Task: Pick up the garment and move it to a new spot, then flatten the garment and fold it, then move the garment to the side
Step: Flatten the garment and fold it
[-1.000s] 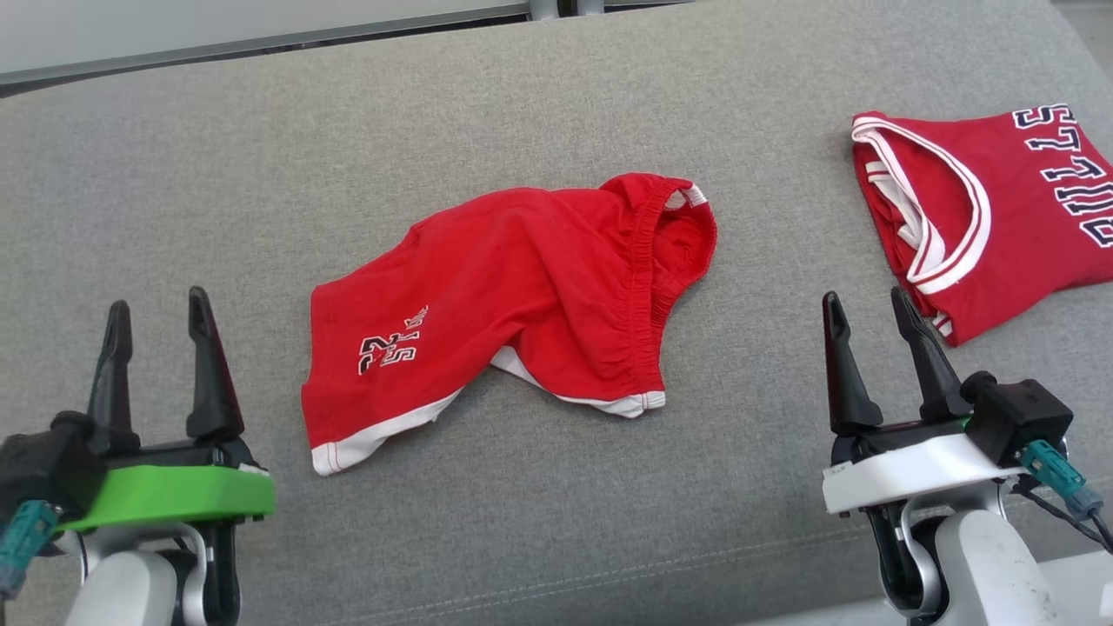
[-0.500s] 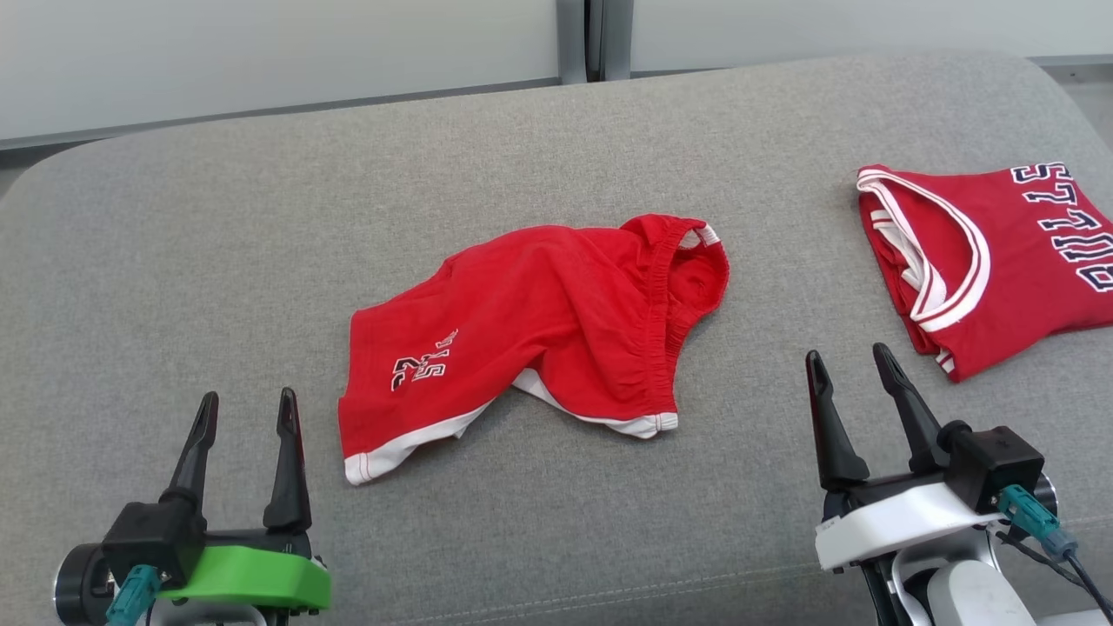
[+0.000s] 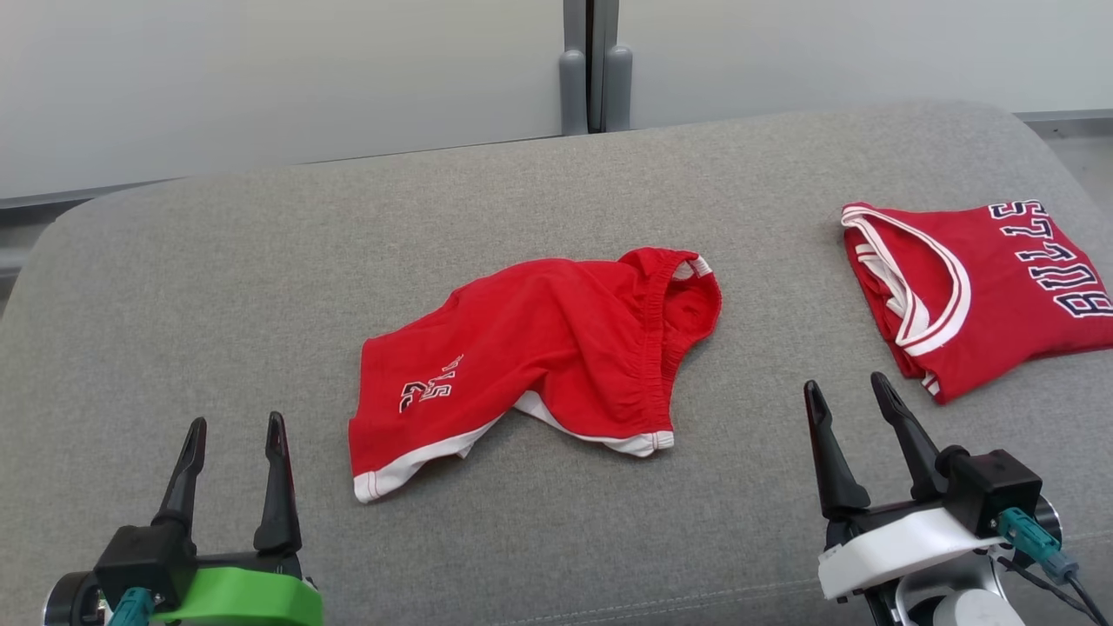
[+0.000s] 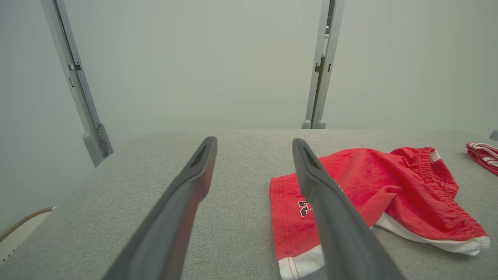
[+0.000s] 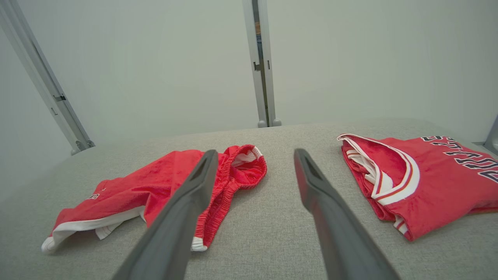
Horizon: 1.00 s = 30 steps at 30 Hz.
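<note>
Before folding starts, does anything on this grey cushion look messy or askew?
The red shorts lie crumpled in the middle, waistband gaping and hems uneven; the red Bulls jersey to the right looks folded.

Red shorts [image 3: 539, 348] rumpled, mid grey cushion [image 3: 217, 261].

surface — grey fabric cushion [image 3: 217, 261]; wall [image 3: 261, 78] — pale panels; post [image 3: 574, 78] — grey metal

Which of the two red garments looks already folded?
The red jersey lettered BULLS, on the right; the red shorts with white hems lie crumpled in the middle.
</note>
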Motion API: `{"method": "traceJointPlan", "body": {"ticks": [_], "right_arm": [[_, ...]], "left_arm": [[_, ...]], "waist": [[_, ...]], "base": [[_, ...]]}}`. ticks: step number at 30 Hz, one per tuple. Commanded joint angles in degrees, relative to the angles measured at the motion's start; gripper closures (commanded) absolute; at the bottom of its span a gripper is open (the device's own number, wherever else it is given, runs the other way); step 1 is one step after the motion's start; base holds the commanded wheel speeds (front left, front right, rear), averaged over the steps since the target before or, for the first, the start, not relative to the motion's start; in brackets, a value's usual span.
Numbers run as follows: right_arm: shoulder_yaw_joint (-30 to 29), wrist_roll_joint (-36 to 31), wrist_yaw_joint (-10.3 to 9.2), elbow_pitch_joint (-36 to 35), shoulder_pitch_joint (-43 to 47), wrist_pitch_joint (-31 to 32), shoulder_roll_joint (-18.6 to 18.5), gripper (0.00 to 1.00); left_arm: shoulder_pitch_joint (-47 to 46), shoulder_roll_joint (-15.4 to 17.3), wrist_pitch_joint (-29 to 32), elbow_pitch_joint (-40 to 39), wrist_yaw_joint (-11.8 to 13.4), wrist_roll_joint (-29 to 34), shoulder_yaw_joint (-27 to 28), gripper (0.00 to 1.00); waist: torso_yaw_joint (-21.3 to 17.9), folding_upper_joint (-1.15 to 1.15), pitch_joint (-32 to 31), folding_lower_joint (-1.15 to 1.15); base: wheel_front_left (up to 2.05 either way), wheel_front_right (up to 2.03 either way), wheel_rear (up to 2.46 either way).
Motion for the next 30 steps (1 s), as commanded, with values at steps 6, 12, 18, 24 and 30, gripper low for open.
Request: {"method": "traceJointPlan", "body": {"ticks": [6, 12, 18, 24, 30], "right_arm": [[-0.56, -0.23, -0.01, -0.83, 0.85, 0.45, -0.18, 0.00], [-0.76, -0.17, -0.01, -1.15, 0.89, 0.73, -0.18, 0.00], [-0.80, 0.01, -0.01, -1.18, 0.79, 0.86, -0.18, 0.00], [-0.72, 0.07, -0.01, -1.10, 0.75, 1.06, -0.18, 0.00], [1.24, 1.55, -0.01, 1.43, -1.00, 2.66, -1.23, 0.00]], "left_arm": [[1.14, 0.42, -0.06, -0.27, 0.69, 0.10, 0.15, 0.00], [1.30, 0.25, 0.38, -0.44, 1.00, -0.12, -0.28, 0.00], [1.37, 0.30, 0.37, -0.29, 1.18, -0.46, -0.27, 0.00], [0.62, 0.18, 0.60, -0.46, 0.91, -0.68, -0.83, 0.00], [-0.68, -0.97, 5.62, 2.00, -1.97, -4.40, -2.74, 0.00]], "waist": [[0.14, 0.00, -0.85, 0.00], [0.42, 0.00, -0.85, 0.00], [0.64, 0.00, -0.62, 0.00], [0.96, 0.00, -0.27, 0.00], [1.79, 0.00, 0.96, 0.00]], "base": [[0.00, 0.00, 0.00], [0.00, 0.00, 0.00], [0.00, 0.00, 0.00], [0.00, 0.00, 0.00], [0.00, 0.00, 0.00]]}}
